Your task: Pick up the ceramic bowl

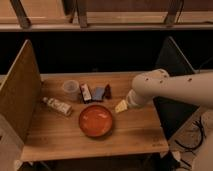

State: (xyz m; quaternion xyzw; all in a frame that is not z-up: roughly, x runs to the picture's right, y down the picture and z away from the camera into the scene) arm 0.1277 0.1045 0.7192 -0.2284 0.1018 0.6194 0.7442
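Observation:
The ceramic bowl (96, 120) is wide, shallow and orange-red, and sits upright on the wooden table (60, 140), near the front middle. My white arm reaches in from the right. My gripper (121, 106) is at its pale tip, just right of the bowl's rim and slightly behind it, well above the table. It holds nothing that I can see.
A translucent plastic cup (70, 89) stands behind the bowl on the left. A small bottle (57, 105) lies on its side at the left. Small packets (86, 92) and a blue one (98, 93) lie behind the bowl. Wooden side panels (20, 95) flank the table.

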